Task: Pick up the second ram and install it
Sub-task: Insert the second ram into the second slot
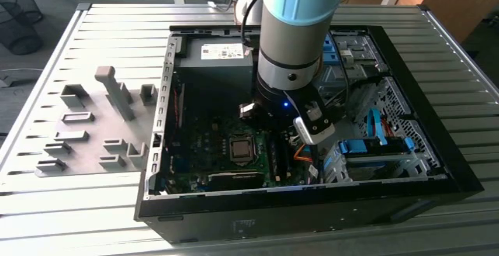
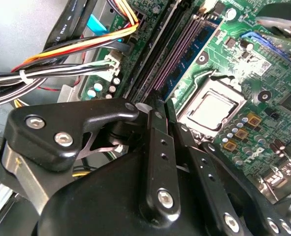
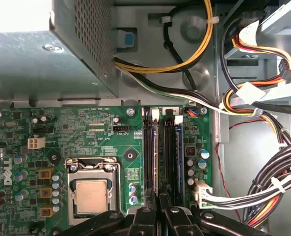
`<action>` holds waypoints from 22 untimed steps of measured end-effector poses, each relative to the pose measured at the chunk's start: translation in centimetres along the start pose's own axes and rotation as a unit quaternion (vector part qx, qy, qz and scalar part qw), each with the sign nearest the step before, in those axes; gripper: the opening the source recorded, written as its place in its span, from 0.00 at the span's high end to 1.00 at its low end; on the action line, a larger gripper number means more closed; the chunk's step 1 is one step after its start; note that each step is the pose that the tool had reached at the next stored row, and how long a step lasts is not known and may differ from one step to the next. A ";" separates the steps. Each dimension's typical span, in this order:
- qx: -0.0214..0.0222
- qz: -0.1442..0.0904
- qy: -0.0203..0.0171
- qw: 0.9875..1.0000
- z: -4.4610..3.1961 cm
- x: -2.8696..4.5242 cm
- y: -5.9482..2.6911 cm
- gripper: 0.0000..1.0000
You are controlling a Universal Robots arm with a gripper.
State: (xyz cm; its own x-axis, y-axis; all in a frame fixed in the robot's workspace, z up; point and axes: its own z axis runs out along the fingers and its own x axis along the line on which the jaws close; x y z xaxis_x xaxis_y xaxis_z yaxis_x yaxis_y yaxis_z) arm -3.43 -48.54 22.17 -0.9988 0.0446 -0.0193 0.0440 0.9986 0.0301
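A slatted metal table [image 1: 109, 209] carries an open black computer case [image 1: 436, 180] and, to the exterior view's left of it, a set of grey fixture blocks [image 1: 117, 92]. The robot arm [image 1: 296, 28] reaches down into the case, its gripper [image 1: 293, 121] low over the green motherboard [image 3: 86, 132], with the grey power supply [image 3: 32, 59] on the far side of the board and a bundle of coloured cables [image 3: 263, 196] beside it. On the board the processor socket [image 3: 91, 194] sits next to the row of long memory slots [image 3: 152, 152]. In both wrist views the gripper's black fingers [image 3: 160, 219] stand close together directly over these slots, with only a narrow gap between the jaws, and their tips hide whatever lies between them, so whether they pinch the second ram [image 3: 178, 152] cannot be told. A thin blue-green stick, judged to be that ram, stands on edge in the slot area just ahead of the jaws, its long axis running along the slots and away from the fingertips toward the power supply; in the second wrist view it shows as a blue strip [image 2: 194, 46] beside the dark empty slots.
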 end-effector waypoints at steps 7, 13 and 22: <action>0.000 -0.005 0.000 1.000 0.18 -0.19 0.06 0.86; -0.003 -0.005 0.000 1.000 0.32 -0.20 0.07 0.86; -0.003 -0.005 0.001 1.000 0.59 -0.24 0.05 0.86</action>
State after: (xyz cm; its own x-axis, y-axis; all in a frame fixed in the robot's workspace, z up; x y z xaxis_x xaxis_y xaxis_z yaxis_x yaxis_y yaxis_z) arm -3.17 -48.48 21.59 -0.9992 0.0341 -0.0184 0.0334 0.9988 0.0369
